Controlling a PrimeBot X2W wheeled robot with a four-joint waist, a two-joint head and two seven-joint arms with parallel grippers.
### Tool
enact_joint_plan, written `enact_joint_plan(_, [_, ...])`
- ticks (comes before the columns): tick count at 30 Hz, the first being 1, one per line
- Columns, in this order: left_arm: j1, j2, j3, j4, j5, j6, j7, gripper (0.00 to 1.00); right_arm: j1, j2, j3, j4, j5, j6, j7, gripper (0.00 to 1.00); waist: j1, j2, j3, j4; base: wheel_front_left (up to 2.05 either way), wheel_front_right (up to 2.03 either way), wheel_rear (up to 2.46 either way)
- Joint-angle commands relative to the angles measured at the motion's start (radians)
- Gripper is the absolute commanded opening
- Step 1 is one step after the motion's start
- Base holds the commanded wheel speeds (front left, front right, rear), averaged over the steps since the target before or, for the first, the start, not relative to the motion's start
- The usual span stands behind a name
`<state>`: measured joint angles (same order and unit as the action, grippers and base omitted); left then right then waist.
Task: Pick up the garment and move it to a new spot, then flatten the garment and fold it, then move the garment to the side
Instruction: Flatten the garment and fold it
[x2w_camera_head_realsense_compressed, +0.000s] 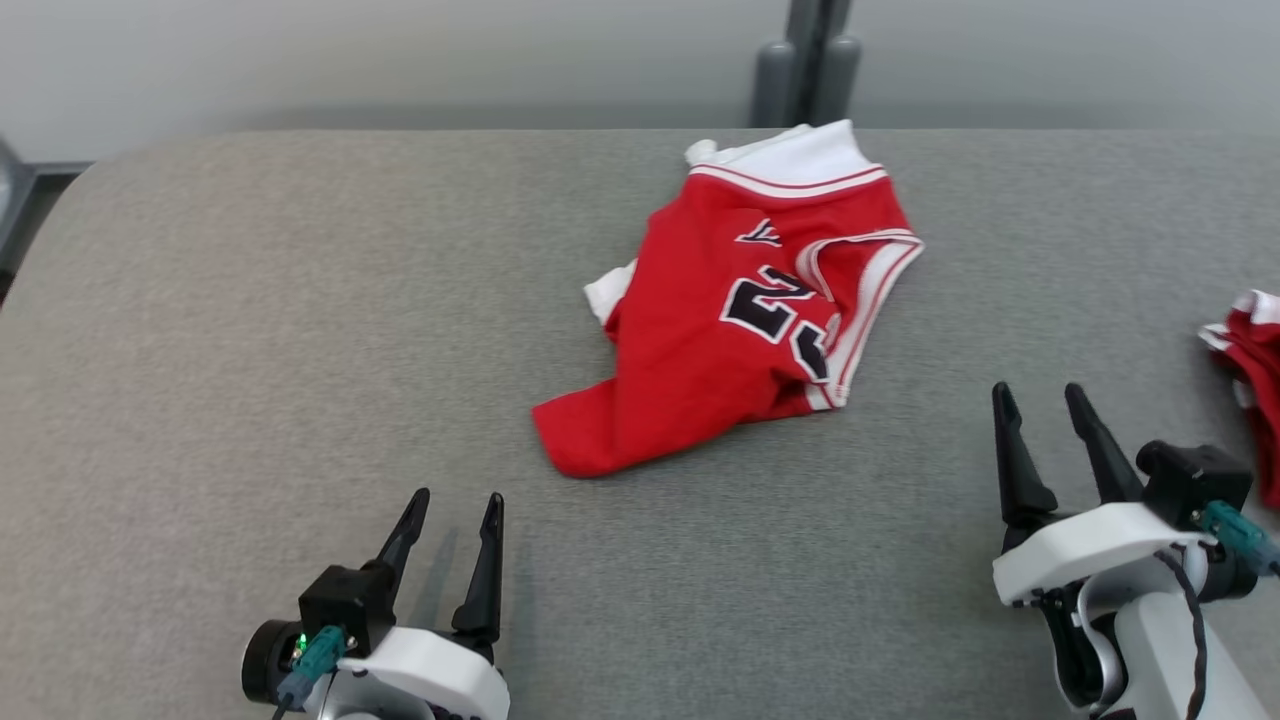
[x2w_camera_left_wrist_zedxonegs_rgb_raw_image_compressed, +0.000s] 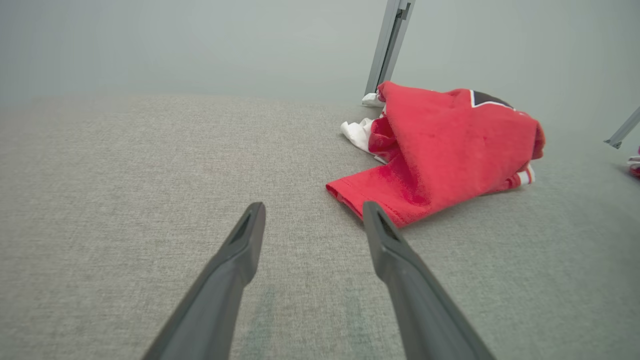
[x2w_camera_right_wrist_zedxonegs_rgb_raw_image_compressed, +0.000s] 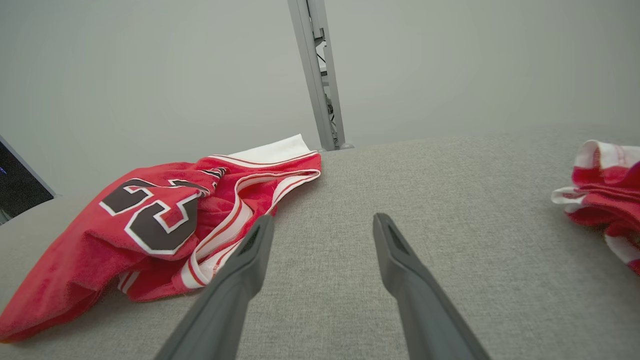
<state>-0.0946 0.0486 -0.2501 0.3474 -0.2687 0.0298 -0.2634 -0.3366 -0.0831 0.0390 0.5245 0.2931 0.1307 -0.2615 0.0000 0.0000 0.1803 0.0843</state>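
Observation:
The garment (x2w_camera_head_realsense_compressed: 720, 320) is a red jersey with white trim and dark numerals, lying crumpled near the middle of the grey table (x2w_camera_head_realsense_compressed: 250, 330). From the left wrist view the garment (x2w_camera_left_wrist_zedxonegs_rgb_raw_image_compressed: 440, 150) lies ahead and to the right; in the right wrist view the garment (x2w_camera_right_wrist_zedxonegs_rgb_raw_image_compressed: 150, 225) lies to the left. My left gripper (x2w_camera_head_realsense_compressed: 455, 505) stands open at the lower left, well short of the cloth, with nothing between its fingers. My right gripper (x2w_camera_head_realsense_compressed: 1040, 392) is open at the lower right, beside the jersey and apart from it. The left gripper (x2w_camera_left_wrist_zedxonegs_rgb_raw_image_compressed: 312, 210) and right gripper (x2w_camera_right_wrist_zedxonegs_rgb_raw_image_compressed: 322, 222) each hover low over bare table.
A second red and white cloth (x2w_camera_head_realsense_compressed: 1250, 370) lies at the table's right edge, close to my right arm, and appears again as cloth (x2w_camera_right_wrist_zedxonegs_rgb_raw_image_compressed: 605, 195). A grey post (x2w_camera_head_realsense_compressed: 810, 60) rises behind the table's far edge. The table's left half is bare fabric.

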Motion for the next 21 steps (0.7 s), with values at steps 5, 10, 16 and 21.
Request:
enact_joint_plan(5, [-0.092, 0.004, -0.001, 0.059, -0.039, -0.017, -0.001, 1.0, 0.052, 0.016, -0.003, -0.034, -0.001, 0.0, -0.005, 1.0, 0.0, 0.0, 0.009, -0.107, 0.0, 0.0, 0.0])
enact_joint_plan(10, [-0.2, 0.004, -0.005, 0.197, -0.059, -0.013, -0.001, 1.0, 0.039, 0.022, -0.001, -0.039, -0.003, 0.0, -0.005, 1.0, 0.0, 0.0, 0.032, -0.156, 0.0, 0.0, 0.0])
enact_joint_plan(16, [-0.311, 0.005, 0.01, 0.377, -0.049, -0.001, 0.0, 1.0, 0.019, 0.026, 0.003, -0.04, -0.002, 0.0, -0.005, 1.0, 0.0, 0.0, 0.047, -0.196, 0.0, 0.0, 0.0])
enact_joint_plan(21, [-0.349, 0.005, 0.013, 0.511, -0.038, -0.009, 0.0, 1.0, 0.023, 0.028, 0.003, -0.035, -0.003, 0.0, -0.005, 1.0, 0.0, 0.0, 0.052, -0.208, 0.0, 0.0, 0.0])
